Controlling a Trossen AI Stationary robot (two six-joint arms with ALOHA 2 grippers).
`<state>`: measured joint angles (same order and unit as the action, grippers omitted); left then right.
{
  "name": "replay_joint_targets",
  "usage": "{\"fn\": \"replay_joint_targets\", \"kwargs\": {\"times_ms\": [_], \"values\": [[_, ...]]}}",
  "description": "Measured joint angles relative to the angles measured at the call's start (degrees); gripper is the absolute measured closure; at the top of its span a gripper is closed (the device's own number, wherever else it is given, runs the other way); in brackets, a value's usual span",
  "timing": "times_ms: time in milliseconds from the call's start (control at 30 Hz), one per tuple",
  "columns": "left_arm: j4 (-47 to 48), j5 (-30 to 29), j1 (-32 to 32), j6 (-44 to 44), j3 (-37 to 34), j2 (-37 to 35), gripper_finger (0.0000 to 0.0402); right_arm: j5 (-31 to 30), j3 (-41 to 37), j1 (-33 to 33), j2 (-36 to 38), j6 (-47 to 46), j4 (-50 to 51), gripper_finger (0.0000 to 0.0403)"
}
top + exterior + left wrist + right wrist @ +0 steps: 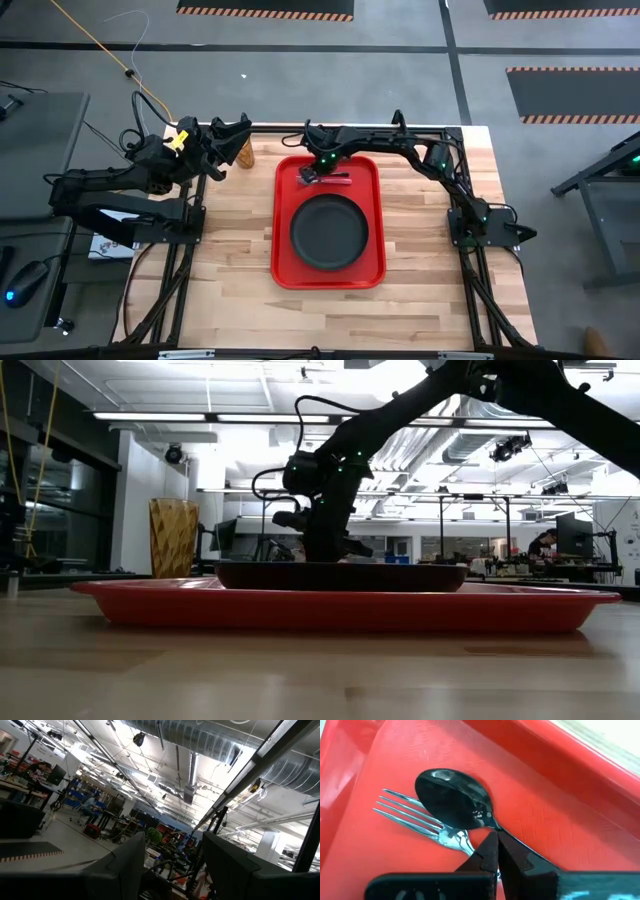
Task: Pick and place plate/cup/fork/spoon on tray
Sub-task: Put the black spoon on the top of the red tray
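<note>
Right pincer (pixel 496 851) is pinched nearly shut on the spoon (pixel 455 797) at its thin neck; its bowl lies just ahead, overlapping the fork (pixel 412 817) on the tray (pixel 560 795). Spoon looks light, stiff, slippery; the neck seems the surest hold. Left pincer (pixel 235 140) waits apart, fingers parted, empty.

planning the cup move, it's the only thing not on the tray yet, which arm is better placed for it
Left, probably. The cup stands off the tray, well below the left gripper. The right gripper is on the tray, shut on the spoon, which lies over the fork beyond the plate.
</note>
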<state>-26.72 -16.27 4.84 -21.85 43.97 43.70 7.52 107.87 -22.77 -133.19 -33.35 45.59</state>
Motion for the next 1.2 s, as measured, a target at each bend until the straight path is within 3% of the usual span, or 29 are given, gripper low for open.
{"fn": "replay_joint_targets", "kwargs": {"times_ms": [1200], "values": [[0.0,0.0,0.0,0.0,0.0,0.0,0.0213,-5.5,0.1,0.5,-1.2,-2.5,-3.1,0.0403]]}}
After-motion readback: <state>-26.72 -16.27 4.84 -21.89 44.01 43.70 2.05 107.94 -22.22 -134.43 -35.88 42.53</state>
